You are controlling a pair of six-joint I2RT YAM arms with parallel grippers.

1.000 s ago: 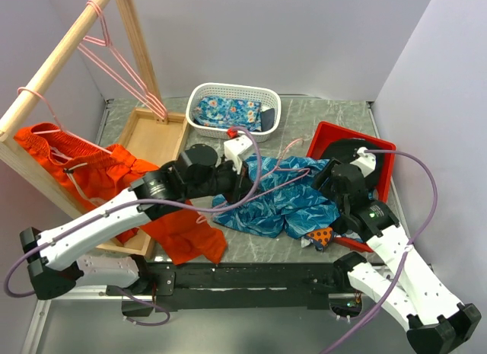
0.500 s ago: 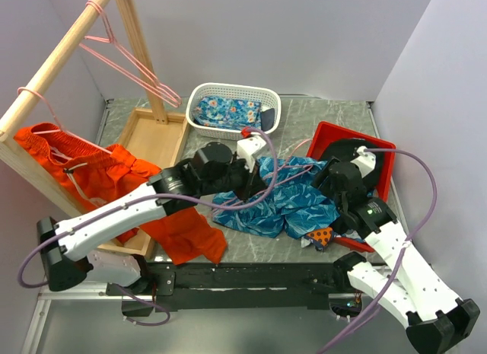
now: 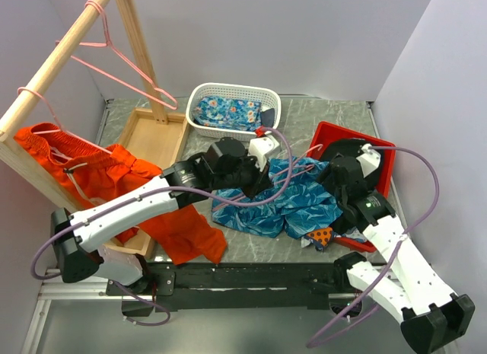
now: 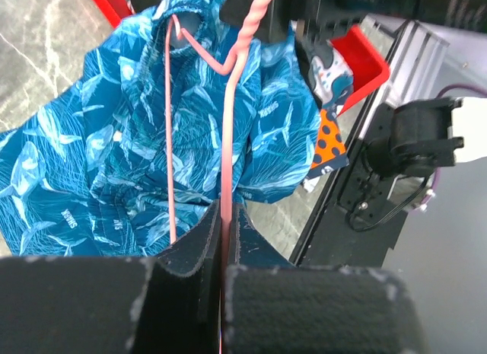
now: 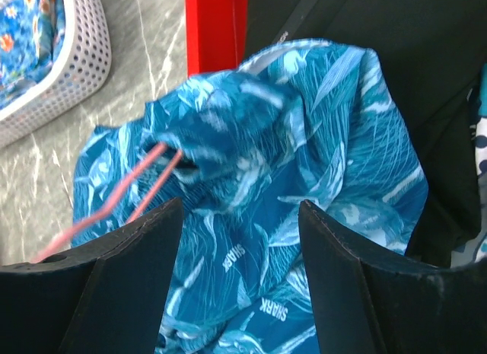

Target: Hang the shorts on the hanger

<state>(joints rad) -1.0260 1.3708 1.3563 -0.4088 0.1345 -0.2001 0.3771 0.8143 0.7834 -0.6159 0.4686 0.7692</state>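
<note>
The left gripper (image 4: 226, 217) is clamped tight on a thin pink wire clothes hanger (image 4: 230, 110), its two padded fingers pressed together with the wire pinched between them. The hanger's far end reaches into a raised fold of the blue fabric shorts with a turquoise leaf print (image 3: 297, 205). The shorts lie crumpled on the grey marbled tabletop (image 3: 319, 114) between the two arms, their right edge against a red plastic bin (image 3: 384, 152). The right gripper (image 5: 237, 209) hangs just above the shorts with its fingers spread wide and nothing between them; whether they touch the cloth cannot be told. A white perforated basket (image 3: 228, 91) stands behind.
</note>
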